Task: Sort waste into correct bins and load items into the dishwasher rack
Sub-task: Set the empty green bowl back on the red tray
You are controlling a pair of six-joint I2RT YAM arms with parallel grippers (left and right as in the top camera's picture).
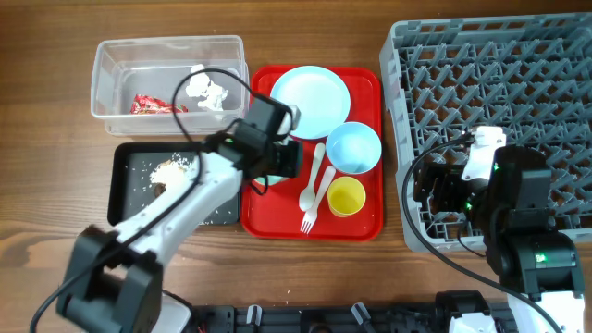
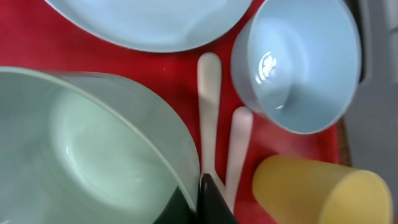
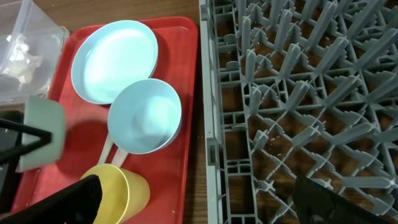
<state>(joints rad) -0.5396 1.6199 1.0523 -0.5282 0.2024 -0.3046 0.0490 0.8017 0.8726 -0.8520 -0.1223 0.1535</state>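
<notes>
Pinching the rim of the pale green bowl [image 2: 81, 143], the left pincer [image 2: 205, 196] is closing narrow on that thin edge, one finger inside and one outside. The bowl is hanging tilted at the left edge of the red serving tray [image 1: 370, 222]; whether its base is touching the tray I cannot tell. The left arm is reaching in from the counter's [image 1: 46, 185] front left corner, passing over the black tray [image 1: 120, 194].

The rest of the dishes are sitting on the red tray. The light blue plate [image 1: 310, 100] is lying at its back edge, the light blue bowl [image 1: 353, 148] is standing just in front of it toward the right edge, and the yellow cup [image 1: 347, 196] is standing near the front right corner. The white spoon and fork [image 1: 314, 190] are lying side by side between the held bowl and the cup, their handles pointing toward the plate.

Behind the black tray, at the back left of the counter, the clear tub [image 1: 102, 83] is holding the red wrapper [image 1: 155, 105] and the white tissue [image 1: 205, 90] — close to each other. The food scraps [image 1: 166, 171] are lying in the black tray, partly hidden by the arm.

The right pincer [image 3: 196, 186] is hovering with its fingers spread wide and holding nothing, over the front left corner of the dishwasher rack [image 1: 499, 74], which is taking up the right side of the counter with no dishes showing among its pegs.
</notes>
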